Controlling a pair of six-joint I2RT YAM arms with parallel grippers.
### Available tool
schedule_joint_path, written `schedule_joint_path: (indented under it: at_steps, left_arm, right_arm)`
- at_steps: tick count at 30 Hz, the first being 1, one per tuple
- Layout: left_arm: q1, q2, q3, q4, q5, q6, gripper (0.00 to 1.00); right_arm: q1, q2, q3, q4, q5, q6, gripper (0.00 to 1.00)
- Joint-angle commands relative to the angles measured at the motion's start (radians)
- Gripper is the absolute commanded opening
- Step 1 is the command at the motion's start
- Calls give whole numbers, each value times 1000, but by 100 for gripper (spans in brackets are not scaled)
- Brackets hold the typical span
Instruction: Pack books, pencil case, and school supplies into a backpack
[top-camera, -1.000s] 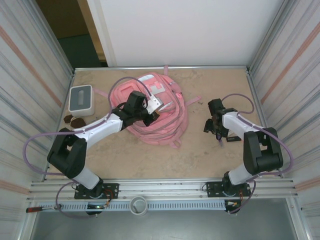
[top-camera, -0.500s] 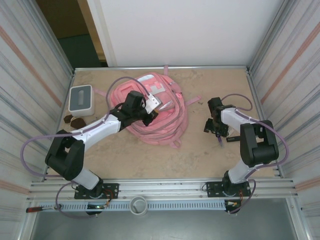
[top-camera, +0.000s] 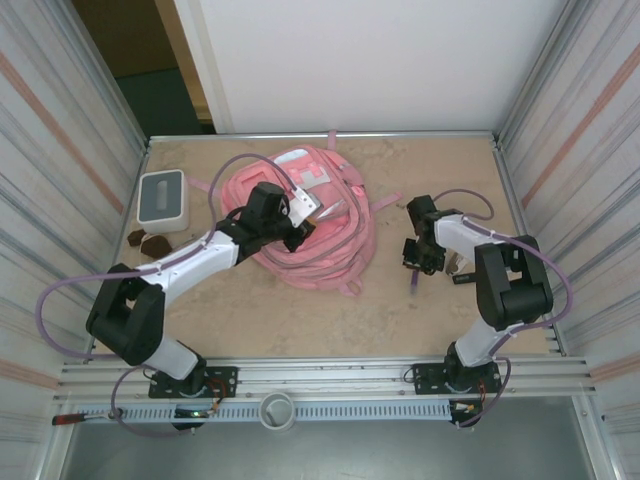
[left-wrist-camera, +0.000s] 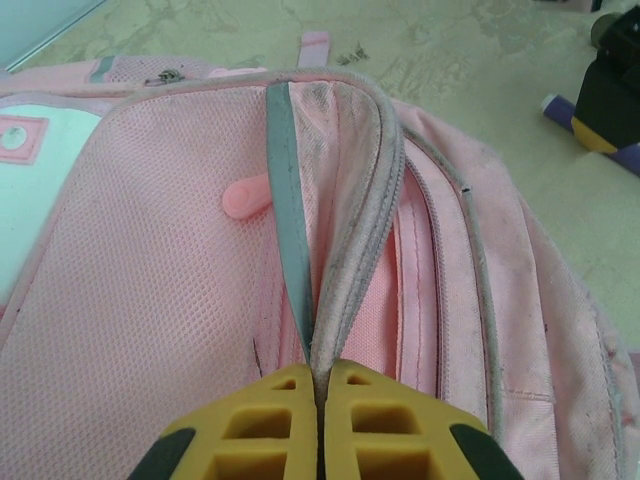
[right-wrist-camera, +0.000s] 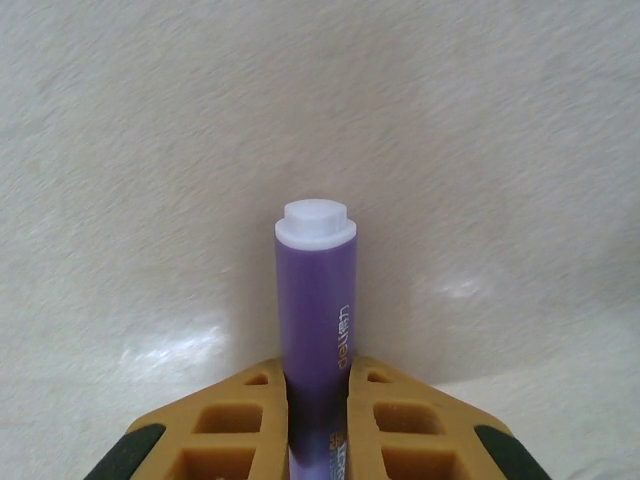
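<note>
Noted the pink backpack (top-camera: 335, 245) lying slumped and flat. Found the left gripper (left-wrist-camera: 322, 385) on top of the backpack, fingers pressed together and pinching the fabric edge with its grey trim beside the zip. Found the right gripper (right-wrist-camera: 317, 395) well to the right of the backpack, clenched on a purple pen (right-wrist-camera: 315, 290) with the white-capped end reaching out past the fingertips. Could not tell whether the pen touches the table (top-camera: 300, 320). Recorded a white box (top-camera: 163, 197) with grey top left of the backpack, and small brown lumps (top-camera: 150, 241) likewise left of the backpack.
</note>
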Motion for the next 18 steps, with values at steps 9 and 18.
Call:
schedule_joint_path:
  at_steps: [9,18]
  left_arm:
    - [52,-87,103,-12,74,-170,0]
    - [54,-42,288,-100,64,-297,0]
  right_arm:
    - [49,-324,6,163,-317,138,0]
    - [229,-284,59,600,-468,542,0]
